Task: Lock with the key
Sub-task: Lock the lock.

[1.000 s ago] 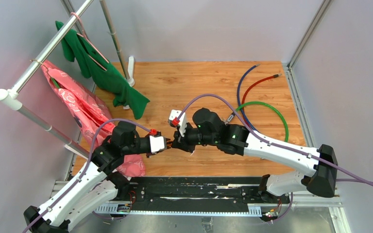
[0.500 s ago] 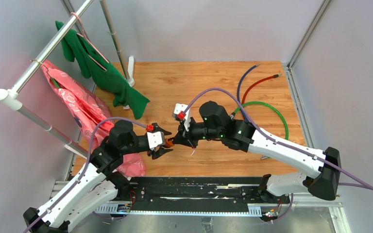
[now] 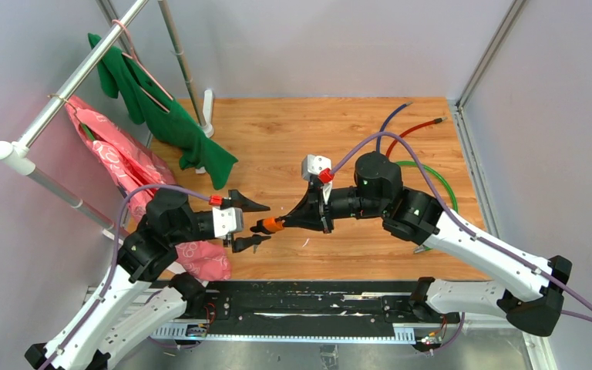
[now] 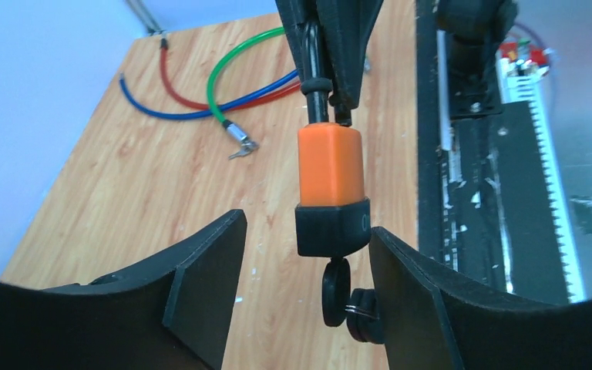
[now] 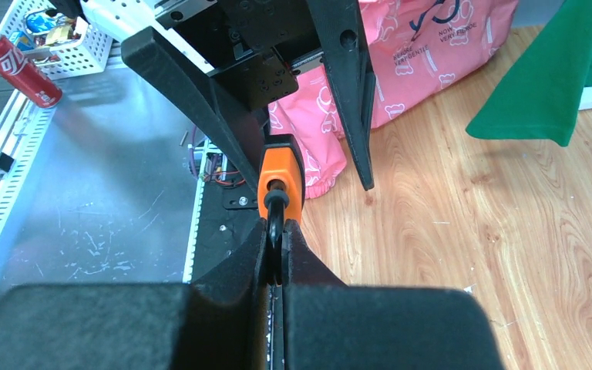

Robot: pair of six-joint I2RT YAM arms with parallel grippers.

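Spread wide, left gripper (image 4: 305,235) brackets an orange padlock (image 4: 330,166) on both sides without touching it. Right gripper (image 5: 276,231) is clamped tight on the lock's black shackle and holds it in the air above a wooden table (image 3: 339,131).

At the table's left, a clothes rail (image 3: 85,69) carries a green garment (image 3: 162,116) and a pink bag (image 3: 135,173); what the bag contains cannot be seen. 3 cables (image 4: 213,81), green, red and blue, lie at the far right. Beyond the near edge, a white basket (image 5: 85,58) holds small items too blurred to name, and 1 red can (image 5: 15,65) lies just beside it.

The padlock's long axis runs along the line between the 2 arms, shackle toward the right gripper and black keyed end toward the left wrist. Black keys (image 4: 338,289) on a ring protrude from that end, and 1 appears seated in the keyhole. They lie between the left fingers, deeper in than the lock body. The left arm is nearer, so the turn looks to be its job, with the jaws closing on that key head.
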